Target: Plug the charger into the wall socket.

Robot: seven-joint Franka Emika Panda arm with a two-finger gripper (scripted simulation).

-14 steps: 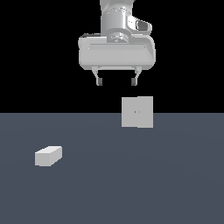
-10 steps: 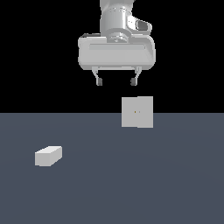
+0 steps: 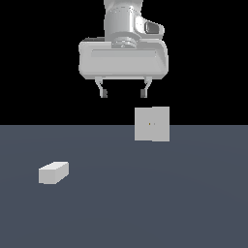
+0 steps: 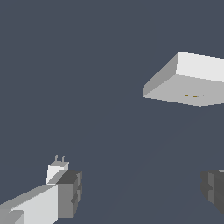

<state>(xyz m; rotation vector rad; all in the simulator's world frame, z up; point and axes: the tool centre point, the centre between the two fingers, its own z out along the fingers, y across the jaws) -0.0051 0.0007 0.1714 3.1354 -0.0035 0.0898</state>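
The charger (image 3: 53, 172), a small pale oblong block, lies on the dark floor at the exterior view's left; in the wrist view the charger (image 4: 57, 170) shows two thin prongs and sits partly behind one fingertip (image 4: 70, 194). The wall socket (image 3: 152, 124) is an upright pale square plate with a tiny yellowish dot, at the exterior view's centre right; the wall socket (image 4: 188, 81) also appears in the wrist view. My gripper (image 3: 123, 92) hangs high above the floor, open and empty, well above and to the right of the charger, just up-left of the socket.
A flat dark grey floor (image 3: 145, 203) spreads under everything, against a black background. No other objects show.
The gripper has shifted slightly toward the exterior view's left. The charger and the socket have not moved.
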